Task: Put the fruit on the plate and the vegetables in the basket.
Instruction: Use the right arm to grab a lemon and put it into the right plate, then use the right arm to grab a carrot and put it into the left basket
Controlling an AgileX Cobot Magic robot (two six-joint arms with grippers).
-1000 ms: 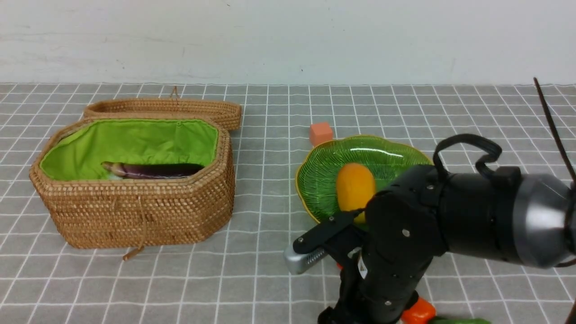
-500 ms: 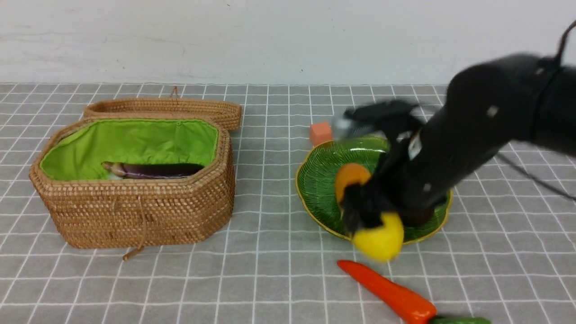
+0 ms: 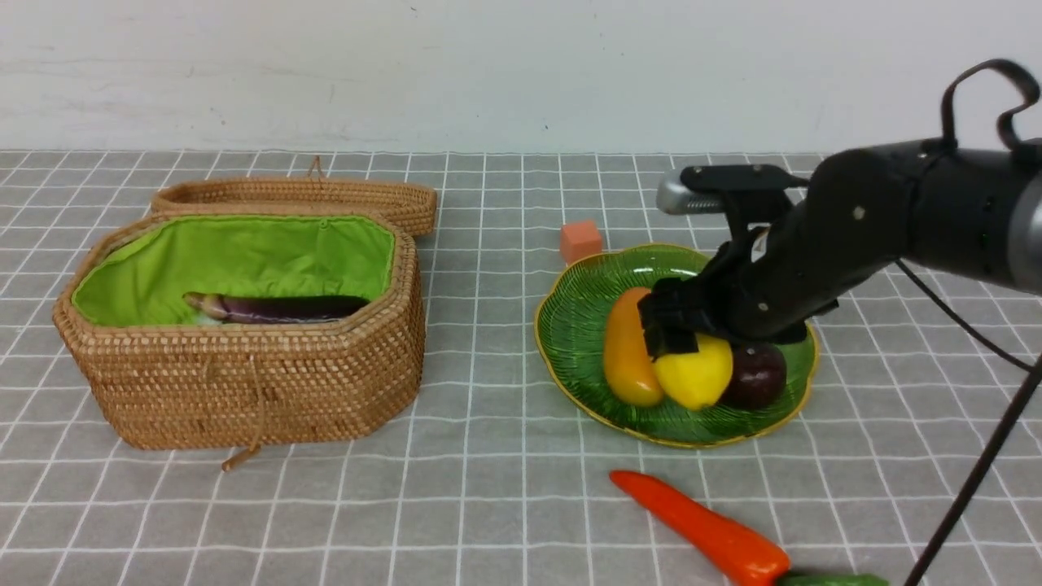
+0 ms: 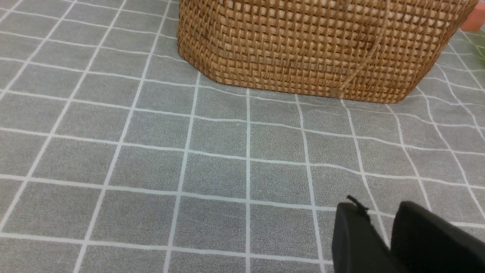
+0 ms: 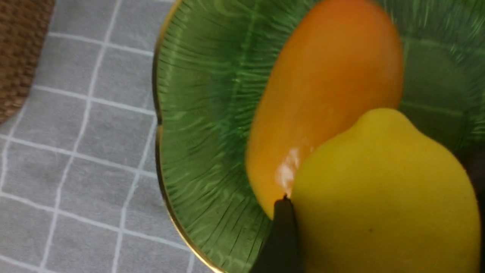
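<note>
Yellow lemon (image 3: 693,374) sits on plate (image 3: 574,325) beside mango (image 3: 627,358), right hand (image 3: 677,332) clamped round it, apparently for release; left hand (image 4: 380,223) closed, empty; carrot (image 3: 704,533) lies on bench (image 3: 488,488).

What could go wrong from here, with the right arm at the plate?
1. The lemon sits squeezed between the mango and the maroon fruit, near the front rim of the plate. On release it may roll or nudge a neighbour out.
2. The right gripper grips the lemon. Lifting before it has fully opened could drag the lemon back off.
3. The carrot lies at the front view's bottom edge, so it may be hard to see when grasping.
</note>
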